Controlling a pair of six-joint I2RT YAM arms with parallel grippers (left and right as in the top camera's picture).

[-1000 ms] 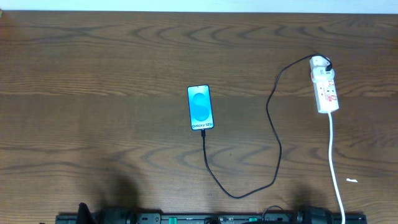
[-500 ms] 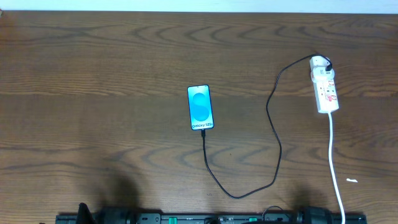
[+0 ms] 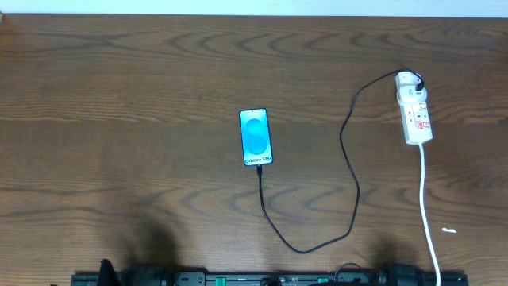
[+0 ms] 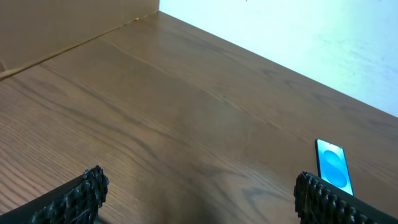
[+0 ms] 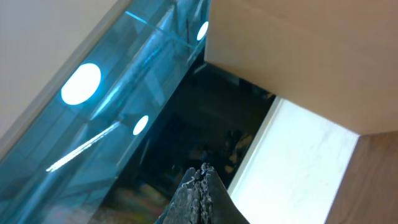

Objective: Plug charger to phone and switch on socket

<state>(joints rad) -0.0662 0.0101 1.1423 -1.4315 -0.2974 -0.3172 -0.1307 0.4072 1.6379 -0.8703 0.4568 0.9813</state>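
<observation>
The phone (image 3: 255, 137) lies face up in the middle of the table, its light blue screen lit, and shows again at the right of the left wrist view as the phone (image 4: 333, 168). The black charger cable (image 3: 349, 171) runs from the phone's lower end, loops right and ends at the white plug head (image 3: 408, 80) seated in the socket (image 3: 416, 115), a white power strip at the right. My left gripper (image 4: 199, 190) is open, high over bare wood left of the phone. My right gripper (image 5: 201, 171) is shut on nothing and points up, away from the table.
The strip's white cord (image 3: 429, 214) trails down to the table's front edge. A small white scrap (image 3: 449, 231) lies beside it. Dark arm bases line the bottom edge (image 3: 262, 278). A pale wall (image 4: 280, 37) borders the table's far side.
</observation>
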